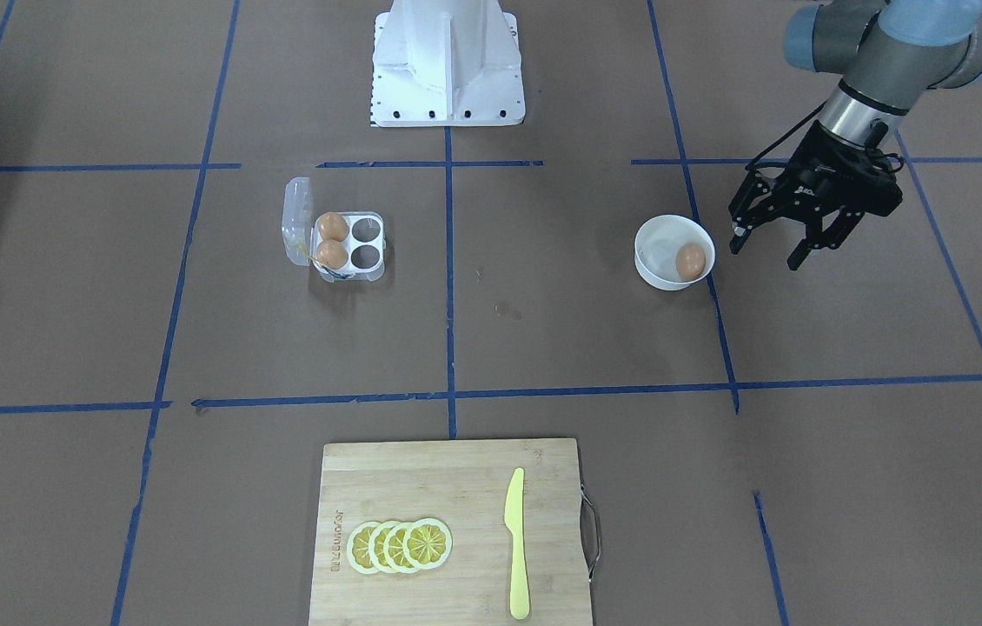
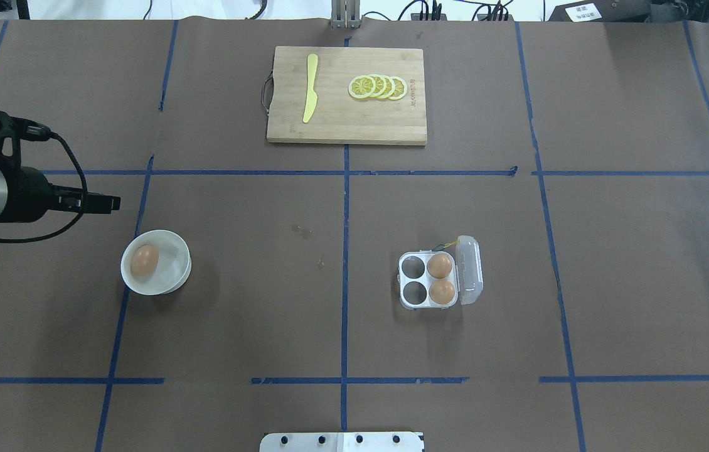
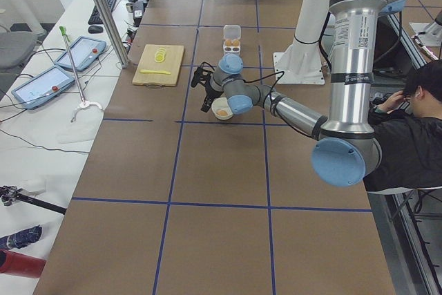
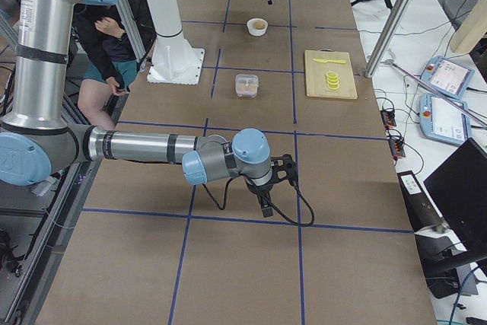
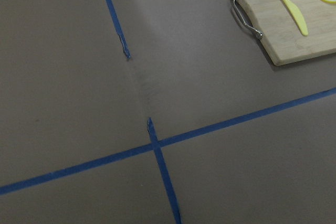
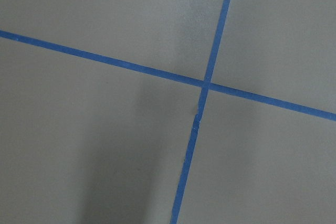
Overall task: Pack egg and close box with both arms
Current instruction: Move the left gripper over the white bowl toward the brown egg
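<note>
Since the loose orange-brown egg [image 1: 690, 261] sits in the round white bowl [image 1: 660, 248] at centre right of the front-facing view, the silver-grey left arm [image 1: 878, 61] is plainly the nearer one. The left fingers [image 1: 814, 240] hang spread apart, holding nothing, just right of the bowl's rim and above the surface. From them the egg lies leftward and slightly lower in that frame. Its long axis runs roughly top to bottom there, a little tilted. We judge the fingers must shift over the bowl, then descend.

The clear plastic four-cell egg carton [image 1: 348, 243] stands left of centre, well apart from the bowl, its lid hinged open at its left. Two matching eggs [image 1: 331, 228] fill the cells beside the lid. The two right-hand cells are empty.

The right fingers [image 4: 265, 205] show only in the right-side view, low centre. They are open and empty.
</note>
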Controlling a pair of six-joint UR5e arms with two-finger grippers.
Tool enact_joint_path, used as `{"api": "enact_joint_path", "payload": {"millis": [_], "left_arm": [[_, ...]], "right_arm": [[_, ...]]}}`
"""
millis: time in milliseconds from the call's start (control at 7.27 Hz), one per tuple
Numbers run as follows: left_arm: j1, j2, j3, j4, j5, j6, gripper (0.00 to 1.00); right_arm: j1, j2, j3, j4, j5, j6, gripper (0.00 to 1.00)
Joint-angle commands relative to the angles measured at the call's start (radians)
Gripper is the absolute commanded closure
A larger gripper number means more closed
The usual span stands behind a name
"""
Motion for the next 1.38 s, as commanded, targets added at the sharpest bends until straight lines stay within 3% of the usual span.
{"api": "enact_joint_path", "payload": {"millis": [0, 1238], "left_arm": [[0.150, -0.008, -0.006, 0.038, 0.103, -0.151, 0.21], [0.210, -0.062, 0.088, 0.039, 0.123, -0.154, 0.22]], "right_arm": [[0.000, -0.001, -0.002, -0.001, 0.000, 0.000, 0.00], [0.000, -0.002, -0.008, -0.001, 0.000, -0.001, 0.00]]}}
